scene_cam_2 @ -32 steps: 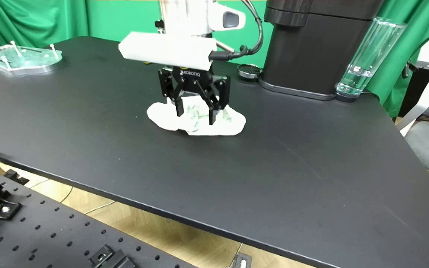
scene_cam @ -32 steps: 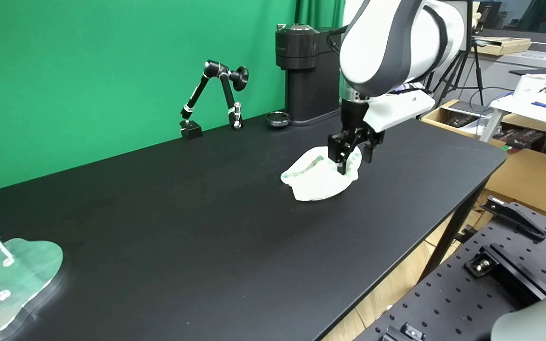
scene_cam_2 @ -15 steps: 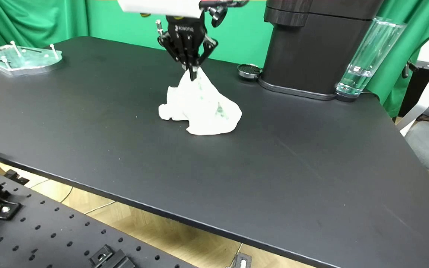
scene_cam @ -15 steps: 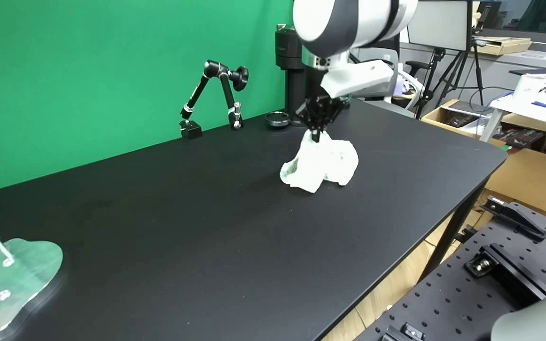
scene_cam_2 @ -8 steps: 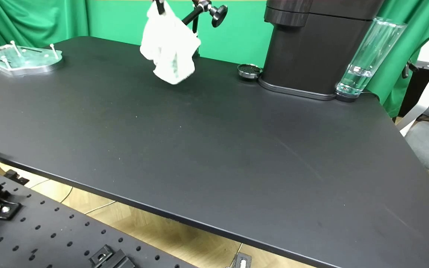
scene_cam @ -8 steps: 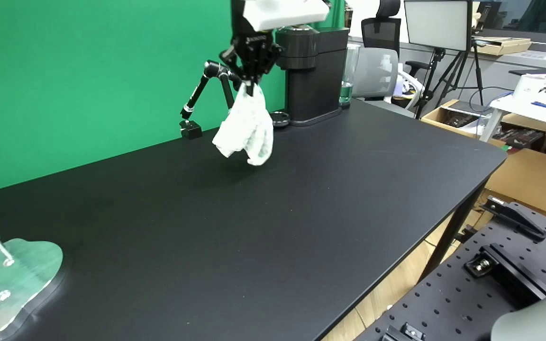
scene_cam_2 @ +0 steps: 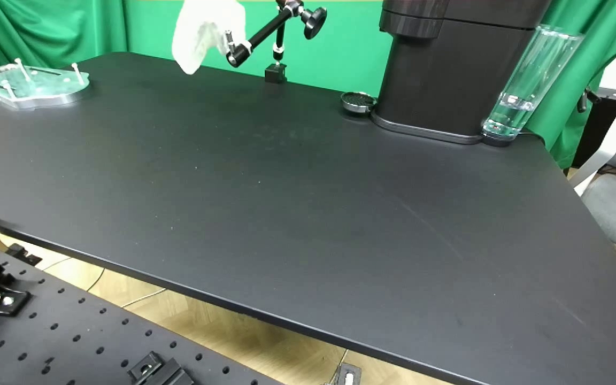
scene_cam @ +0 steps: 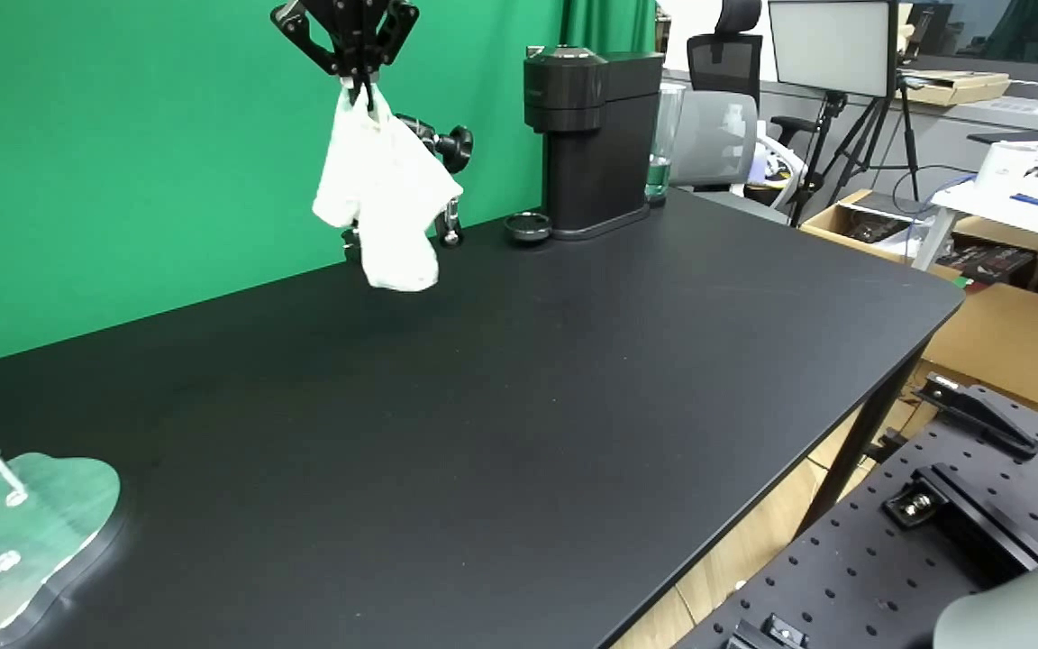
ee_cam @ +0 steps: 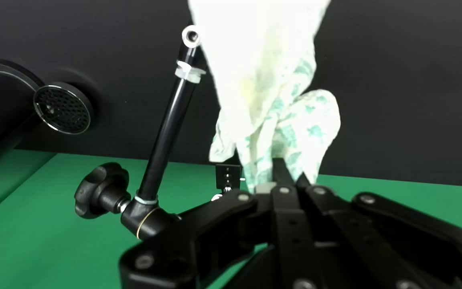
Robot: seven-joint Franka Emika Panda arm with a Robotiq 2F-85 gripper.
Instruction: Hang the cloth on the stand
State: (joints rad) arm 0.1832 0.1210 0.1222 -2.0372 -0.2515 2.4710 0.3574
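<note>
The white cloth (scene_cam: 384, 189) with green print dangles in the air near the table's back edge, pinched at its upper end. My gripper (scene_cam: 362, 95) is shut on it; in the wrist view the cloth (ee_cam: 263, 60) spreads out from the fingertips of the gripper (ee_cam: 291, 176). The stand, a black jointed arm (scene_cam_2: 265, 33), rises at the back edge, and the cloth (scene_cam_2: 206, 32) hangs just beside its lower free end. From another side the cloth partly covers the stand (scene_cam: 449, 149). In the wrist view the stand (ee_cam: 167, 128) lies left of the cloth. Whether they touch, I cannot tell.
A black coffee machine (scene_cam: 587, 153) with a clear water tank (scene_cam_2: 530, 85) stands at the back, with a small round metal dish (scene_cam: 528, 227) by its base. A board with white pegs (scene_cam_2: 35, 83) lies at the table's far end. A green backdrop (scene_cam: 168, 162) runs behind the table.
The gripper has closed on the cloth, lifted it off the table and carried it away from its first spot to beside the stand. The stand has not moved.
</note>
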